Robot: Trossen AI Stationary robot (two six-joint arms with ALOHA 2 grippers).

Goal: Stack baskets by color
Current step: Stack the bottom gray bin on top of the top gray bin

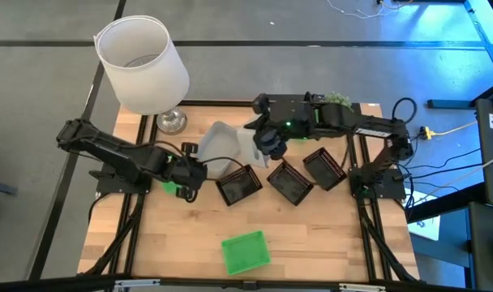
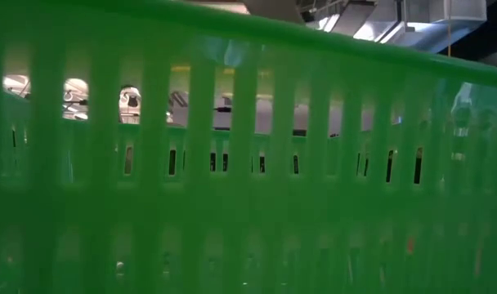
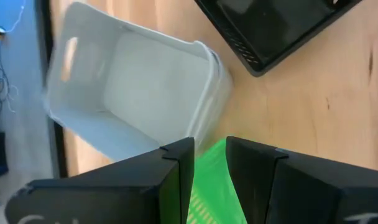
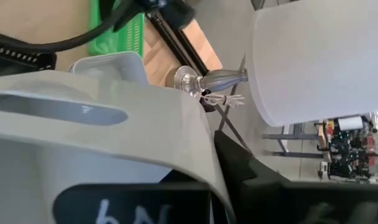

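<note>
My left gripper point(image 1: 188, 174) is over the table's left part, part open and empty above a bright green basket point(image 1: 172, 187) that shows partly beneath it. Beside it a grey-white basket point(image 1: 216, 148) rests on the table. My right gripper point(image 1: 267, 146) is at the table's middle, shut on a second grey-white basket point(image 1: 248, 144), which fills its wrist view point(image 4: 83, 143). Three black baskets point(image 1: 238, 185), point(image 1: 289, 180), point(image 1: 324, 168) sit in a row on the wood. Another green basket point(image 1: 245, 251) lies near the front edge and fills the low view point(image 2: 248, 180). My left gripper holds nothing between its two fingers point(image 3: 176, 168), coming down at a slant. My right gripper holds the grey-white basket by one wall near its rim point(image 4: 195, 143); the basket itself hides the fingertips. The basket hangs tilted on the gripper's left side, above the table.
A large white lampshade point(image 1: 143, 63) on a metal foot point(image 1: 172, 121) stands at the far left corner. A small fuzzy green plant ball point(image 1: 338, 99) sits at the far edge by the right arm. Bare wood lies at the front left and front right.
</note>
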